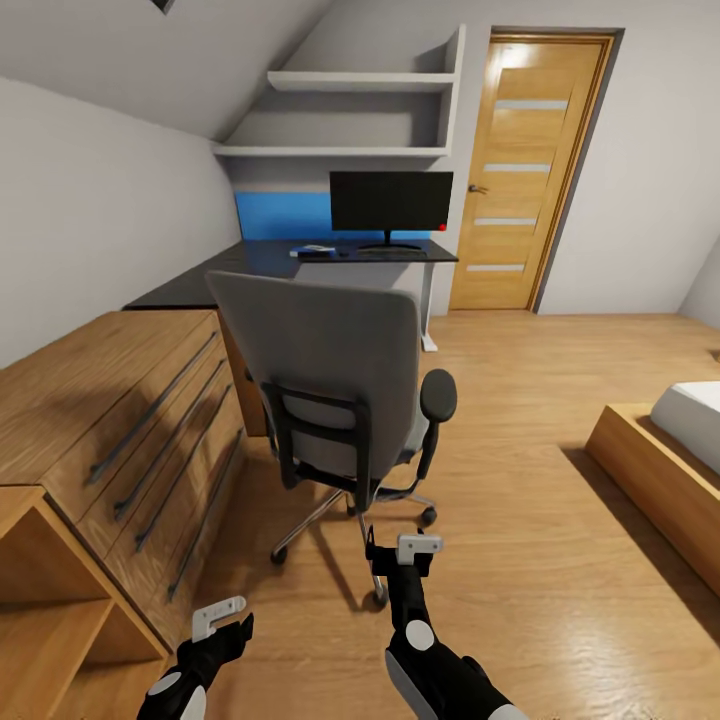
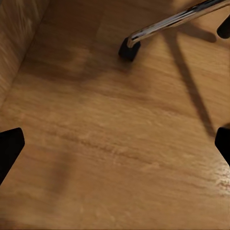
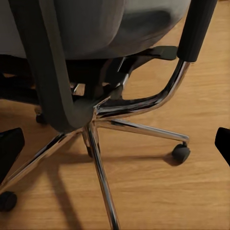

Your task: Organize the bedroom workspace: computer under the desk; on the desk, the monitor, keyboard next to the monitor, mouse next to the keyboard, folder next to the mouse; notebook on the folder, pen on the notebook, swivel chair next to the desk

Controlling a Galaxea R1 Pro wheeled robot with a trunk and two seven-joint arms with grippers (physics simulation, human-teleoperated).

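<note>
The swivel chair stands mid-floor with its grey backrest towards me, hiding its seat top. Behind it is the black desk, with the monitor upright on it, a red light at its lower corner. A small blue and pale shape and some low dark shapes lie in front of the monitor, too small to name. My left gripper hangs open over bare floor near a chair castor. Just in front of the chair's chrome base, my right gripper is open too.
A light wooden dresser runs along the left wall. A low open shelf unit stands in front of it. A blue wall panel sits behind the desk, below white shelves. There is a wooden door at the back and a bed frame on the right.
</note>
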